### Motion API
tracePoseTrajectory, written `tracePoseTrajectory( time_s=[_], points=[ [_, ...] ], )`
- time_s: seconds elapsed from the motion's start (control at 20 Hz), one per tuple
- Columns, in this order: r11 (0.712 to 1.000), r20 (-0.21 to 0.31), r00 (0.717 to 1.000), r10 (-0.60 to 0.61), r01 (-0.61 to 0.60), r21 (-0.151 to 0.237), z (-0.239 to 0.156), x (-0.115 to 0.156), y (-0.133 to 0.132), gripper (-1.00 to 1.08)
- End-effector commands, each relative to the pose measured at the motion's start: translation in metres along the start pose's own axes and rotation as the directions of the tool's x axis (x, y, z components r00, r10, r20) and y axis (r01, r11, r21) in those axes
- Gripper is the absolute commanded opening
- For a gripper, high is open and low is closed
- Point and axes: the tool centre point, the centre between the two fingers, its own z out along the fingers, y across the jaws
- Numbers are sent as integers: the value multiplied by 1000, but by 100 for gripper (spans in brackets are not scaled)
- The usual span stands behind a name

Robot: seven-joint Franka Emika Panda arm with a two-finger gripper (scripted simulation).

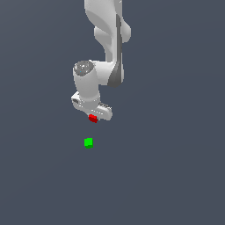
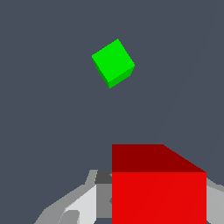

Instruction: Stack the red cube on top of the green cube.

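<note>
The red cube [image 1: 92, 118] sits under the white hand of the arm, held in my gripper [image 1: 93, 118], which is shut on it. In the wrist view the red cube [image 2: 158, 188] fills the near part of the picture, with a grey finger [image 2: 74, 205] beside it. The green cube [image 1: 88, 142] rests alone on the dark grey floor, a short way below the gripper in the exterior view and slightly toward that view's left. It shows tilted in the wrist view, the green cube [image 2: 113, 62] well apart from the red one.
The white arm [image 1: 107, 39] reaches down from the top of the exterior view. Around the cubes lies only the plain dark grey floor [image 1: 167, 167].
</note>
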Motion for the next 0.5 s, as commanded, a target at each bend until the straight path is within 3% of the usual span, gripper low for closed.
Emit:
tracePoseTrajectory(
  time_s=[0.0, 0.45],
  points=[
    [1000, 0, 1000, 0, 0, 0, 1, 3, 0, -100],
    [1000, 0, 1000, 0, 0, 0, 15, 32, -5, -100]
  ],
)
